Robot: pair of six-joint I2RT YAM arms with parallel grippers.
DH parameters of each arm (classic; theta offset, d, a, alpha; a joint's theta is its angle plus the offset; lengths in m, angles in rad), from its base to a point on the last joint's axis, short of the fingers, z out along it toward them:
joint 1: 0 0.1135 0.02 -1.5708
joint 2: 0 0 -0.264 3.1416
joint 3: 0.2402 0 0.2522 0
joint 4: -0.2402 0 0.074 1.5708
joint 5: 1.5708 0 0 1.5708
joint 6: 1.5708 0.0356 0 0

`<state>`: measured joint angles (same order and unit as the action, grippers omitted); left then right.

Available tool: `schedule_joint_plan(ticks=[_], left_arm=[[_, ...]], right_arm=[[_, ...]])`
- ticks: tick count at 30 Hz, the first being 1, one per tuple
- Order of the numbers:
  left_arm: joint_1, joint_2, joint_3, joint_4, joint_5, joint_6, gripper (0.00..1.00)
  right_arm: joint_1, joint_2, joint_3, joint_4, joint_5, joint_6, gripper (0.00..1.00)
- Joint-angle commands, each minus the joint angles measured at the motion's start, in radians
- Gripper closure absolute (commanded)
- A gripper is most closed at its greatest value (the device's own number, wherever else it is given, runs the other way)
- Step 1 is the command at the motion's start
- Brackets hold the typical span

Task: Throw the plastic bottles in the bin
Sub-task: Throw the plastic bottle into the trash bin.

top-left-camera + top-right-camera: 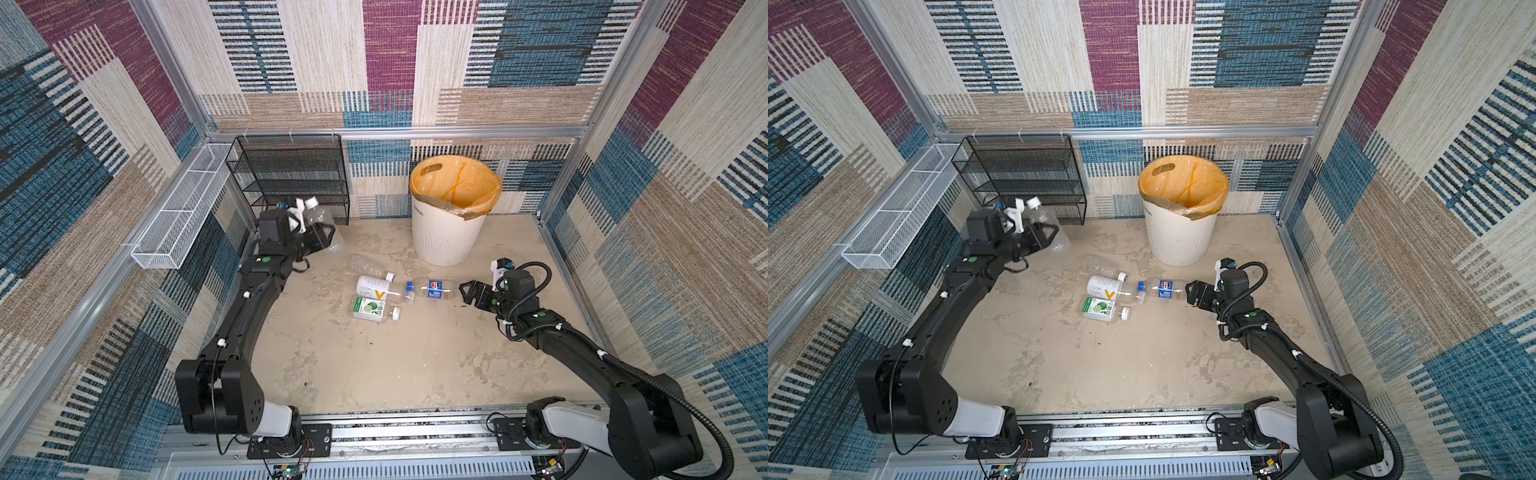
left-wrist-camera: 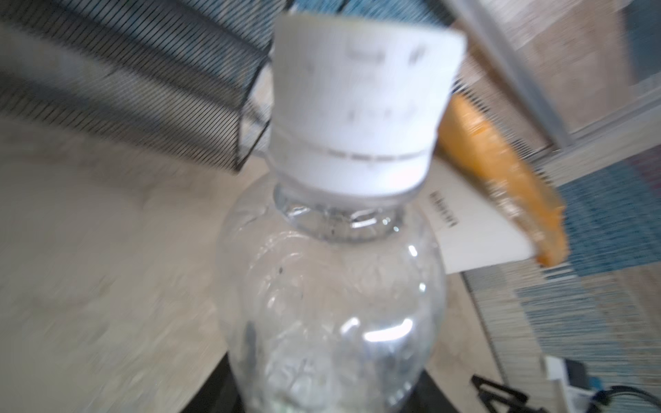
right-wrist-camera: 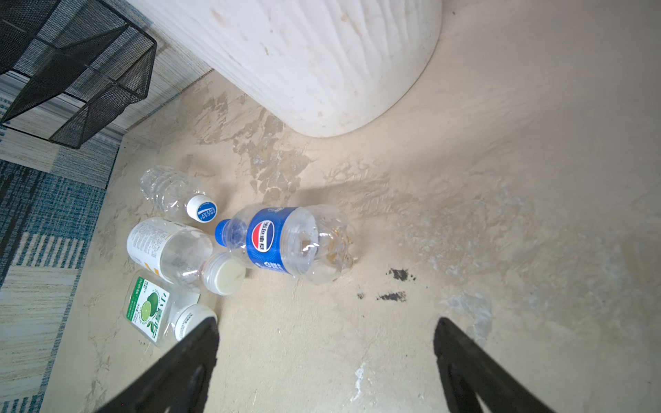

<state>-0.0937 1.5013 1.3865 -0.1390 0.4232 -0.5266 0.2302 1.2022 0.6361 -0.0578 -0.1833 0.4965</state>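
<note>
My left gripper (image 1: 322, 233) (image 1: 1044, 235) is raised at the back left, shut on a clear plastic bottle (image 1: 319, 216) (image 2: 329, 286) with a white cap (image 2: 357, 107). Its jaws are plainly seen around the bottle. Several other plastic bottles lie on the floor in the middle: one with a blue label (image 1: 434, 289) (image 3: 286, 243), one with a white label (image 1: 374, 286), one with a lime label (image 1: 370, 308), and a bare clear one (image 1: 365, 266). Just right of the blue-labelled bottle, my right gripper (image 1: 467, 293) (image 3: 325, 332) stands open and holds nothing. The bin (image 1: 449, 237) (image 1: 1179, 243), white with an orange liner, stands behind them.
A black mesh rack (image 1: 291, 178) stands at the back left, close behind the held bottle. A long white wire basket (image 1: 178, 216) hangs on the left wall. Patterned walls and an aluminium frame enclose the floor.
</note>
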Motion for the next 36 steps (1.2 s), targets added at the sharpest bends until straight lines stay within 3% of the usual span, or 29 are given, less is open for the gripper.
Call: schedule_joint_plan(ticks=[1,2,3,4,7,10,15,20,24,27,29,32,36], left_arm=[[-0.13,0.161,0.298,0.245,0.083,-0.177,0.45],[-0.177,0.24,0.442,0.237,0.095,-0.182,0.39],[-0.22,0.338,0.617,0.208,0.117,-0.18,0.25],[-0.245,0.422,0.776,0.149,0.111,-0.168,0.01],[-0.25,0.619,1.114,-0.017,0.019,-0.183,0.0],[-0.222,0.658,1.176,-0.049,0.037,-0.207,0.01],[-0.191,0.445,0.85,0.002,-0.031,-0.082,0.01],[-0.115,0.187,0.498,0.014,-0.053,0.04,0.01],[-0.082,-0.042,0.218,-0.055,-0.144,0.279,0.01],[-0.071,-0.192,0.014,-0.123,-0.287,0.46,0.01],[-0.054,-0.26,-0.083,-0.18,-0.368,0.528,0.01],[-0.026,-0.345,-0.222,-0.177,-0.395,0.57,0.01],[-0.018,-0.426,-0.384,-0.094,-0.406,0.542,0.01]], right_arm=[[0.001,0.002,0.035,0.02,0.001,0.012,0.05],[0.001,0.004,0.045,0.019,0.001,0.011,0.05],[0.001,0.004,0.055,0.016,-0.002,0.01,0.05],[0.001,0.006,0.067,0.009,-0.007,0.01,0.04],[0.001,-0.013,0.078,-0.003,-0.027,0.021,0.04],[0.0,-0.072,0.057,-0.033,-0.021,0.027,0.03],[0.001,-0.13,0.064,-0.124,0.039,-0.019,0.02],[0.001,-0.078,0.13,-0.207,0.029,-0.135,0.01],[0.007,0.012,0.186,-0.277,-0.02,-0.243,0.02],[0.044,0.063,0.22,-0.29,-0.022,-0.297,0.02],[0.092,0.111,0.261,-0.306,0.01,-0.337,0.02],[0.181,0.217,0.342,-0.333,0.126,-0.412,0.01],[0.244,0.374,0.472,-0.389,0.293,-0.533,0.01]])
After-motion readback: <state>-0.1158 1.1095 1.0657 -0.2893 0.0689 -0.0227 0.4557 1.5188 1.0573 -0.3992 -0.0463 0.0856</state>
